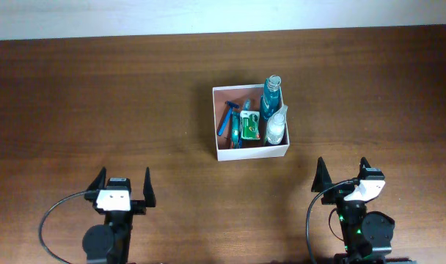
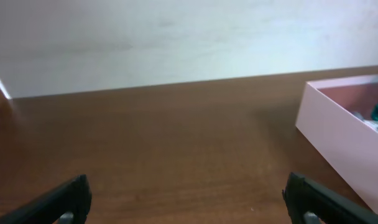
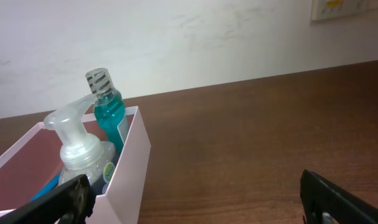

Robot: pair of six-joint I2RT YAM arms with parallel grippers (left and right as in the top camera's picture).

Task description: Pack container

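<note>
Starting leftmost, the left gripper (image 1: pixel 124 183) rests with jaws spread wide and empty, the container (image 1: pixel 251 152) up at its 2 o'clock, mid-table. A careless reach from the right gripper (image 1: pixel 342 172), equally spread and empty with the container at its 10 o'clock, could topple the blue bottle (image 3: pixel 108 112) and pump bottle (image 3: pixel 83 152) crowding its right-hand wall. Only the right wrist view shows both standing upright above the rim; overhead flattens them.

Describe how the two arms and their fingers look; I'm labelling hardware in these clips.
The left arm and right arm are black, each with a white block at the wrist. The left fingers and right fingers are black and pointed, two per arm. A black cable loops beside each. Small green lights show on the right arm only.
</note>
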